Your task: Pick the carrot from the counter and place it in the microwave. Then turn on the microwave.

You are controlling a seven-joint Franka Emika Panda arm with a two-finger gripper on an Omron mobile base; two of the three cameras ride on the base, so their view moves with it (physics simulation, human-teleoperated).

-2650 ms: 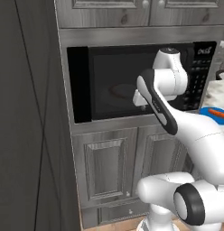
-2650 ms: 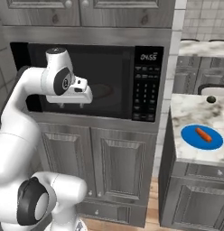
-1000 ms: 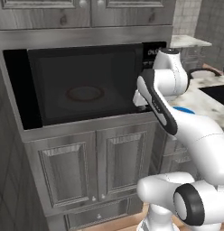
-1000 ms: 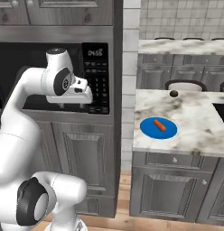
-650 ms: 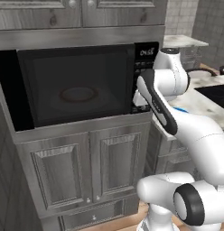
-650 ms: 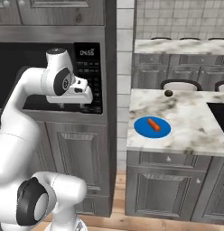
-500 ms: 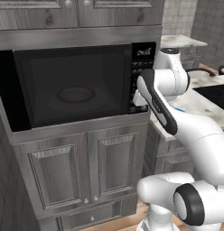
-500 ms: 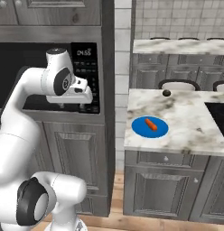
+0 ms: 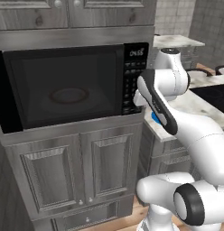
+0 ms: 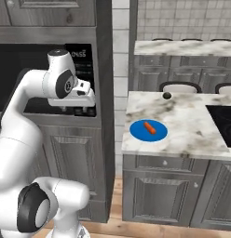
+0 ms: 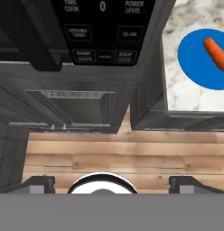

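the carrot (image 10: 150, 127) lies on a round blue plate (image 10: 140, 132), which sits near the front left corner of the marble table (image 10: 192, 125). in the hand view the carrot (image 11: 216, 54) shows at the upper right, slanted across the plate (image 11: 195, 63), with the mottled table (image 11: 177, 97) under it.

the microwave (image 9: 64, 94) is built into the grey wood cabinets (image 9: 64, 171) to the left of the table. its dark glass door is closed, with a round tray dimly visible behind the glass, and its black keypad (image 9: 132, 76) with a lit display runs down its right side. in the right base view the keypad (image 10: 84, 69) is partly covered by the arm.

the tool (image 10: 75, 110) hangs from the white arm in front of the lower part of the keypad, pointing downward, well apart from the carrot. in the hand view its two dark fingertips (image 11: 39, 182) stand far apart at the bottom corners, so the tool (image 11: 111, 185) is wide open, and there is nothing between them but the wooden floor (image 11: 109, 153) and the robot's own round base below. that view also takes in the bottom rows of the keypad (image 11: 105, 31) and a cabinet door (image 11: 68, 106) under it.

further back on the table there is a small dark round thing (image 10: 167, 95), and a black cooktop (image 10: 224, 118) is set in at the right.
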